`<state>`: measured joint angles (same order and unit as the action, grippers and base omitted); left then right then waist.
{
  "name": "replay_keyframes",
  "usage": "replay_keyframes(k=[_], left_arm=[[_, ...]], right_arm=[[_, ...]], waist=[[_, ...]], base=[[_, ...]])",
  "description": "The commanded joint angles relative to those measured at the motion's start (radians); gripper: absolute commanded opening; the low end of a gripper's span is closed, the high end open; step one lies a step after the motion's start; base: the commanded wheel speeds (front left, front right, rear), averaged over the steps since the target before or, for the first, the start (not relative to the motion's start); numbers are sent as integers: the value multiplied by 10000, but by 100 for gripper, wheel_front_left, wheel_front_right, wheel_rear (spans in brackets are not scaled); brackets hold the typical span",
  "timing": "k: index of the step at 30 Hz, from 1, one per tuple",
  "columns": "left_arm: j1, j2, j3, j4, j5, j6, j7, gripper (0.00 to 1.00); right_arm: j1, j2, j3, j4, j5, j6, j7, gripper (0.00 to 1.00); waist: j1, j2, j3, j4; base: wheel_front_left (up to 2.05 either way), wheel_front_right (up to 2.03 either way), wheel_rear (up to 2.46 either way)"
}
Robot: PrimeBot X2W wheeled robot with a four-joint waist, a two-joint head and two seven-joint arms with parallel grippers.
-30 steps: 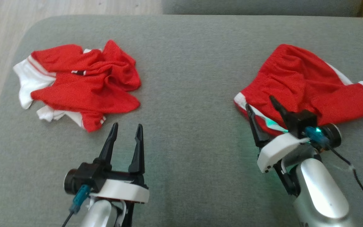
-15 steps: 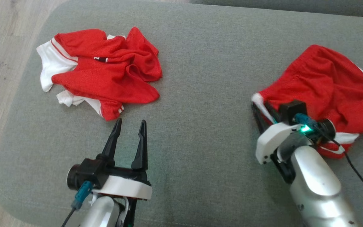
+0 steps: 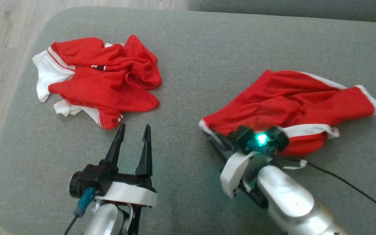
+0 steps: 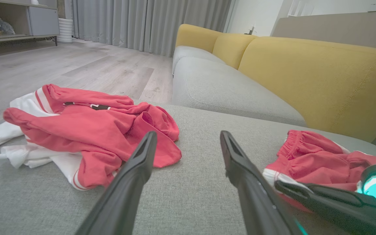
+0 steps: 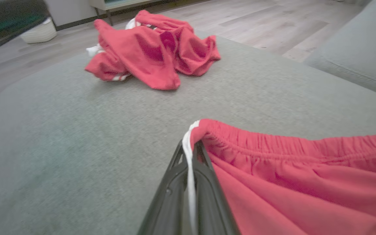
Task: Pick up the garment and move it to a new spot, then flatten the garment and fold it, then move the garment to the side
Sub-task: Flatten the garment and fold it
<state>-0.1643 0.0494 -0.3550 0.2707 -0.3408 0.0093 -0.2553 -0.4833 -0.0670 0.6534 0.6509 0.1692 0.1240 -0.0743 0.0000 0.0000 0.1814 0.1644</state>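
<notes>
The right fingers (image 5: 198,156) are pinched shut on the white-trimmed waistband corner of the red shorts (image 3: 289,104). It looks a thin hold: a quick pull could slip the trim free. The shorts lie on the grey cushion (image 3: 188,65), trailing toward 2 o'clock from those fingers. The left fingers (image 3: 143,153) stand wide apart, empty.

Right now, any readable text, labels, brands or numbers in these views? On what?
No text here can be read.
On the crumpled red jersey, the dark patch near the collar carries pale marks, too small and blurred to read.
On the red shorts, no print or label is visible.
</notes>
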Motion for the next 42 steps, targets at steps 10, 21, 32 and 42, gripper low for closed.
replay_keyframes(k=[10,21,32,42], left_arm=[[-147,8,425,-291,2,130,-65,100],[199,8,769,-486,170,132,-65,100],[188,8,730,-543,209,72,-65,100],[-79,8,554,-470,159,-9,-65,100]], right_arm=[[51,168,752,-643,822,67,-433,100],[907,98,-3383,-2065,813,67,-1280,100],[3060,162,-6509,-2971,670,67,-750,100],[2609,166,-6663,-2425,1453,67,-313,100]], waist=[[0,0,-391,-285],[0,0,-862,-1282],[0,0,-736,-1781],[0,0,-263,-1435]], base=[[0,0,0],[0,0,0],[0,0,0],[0,0,0]])
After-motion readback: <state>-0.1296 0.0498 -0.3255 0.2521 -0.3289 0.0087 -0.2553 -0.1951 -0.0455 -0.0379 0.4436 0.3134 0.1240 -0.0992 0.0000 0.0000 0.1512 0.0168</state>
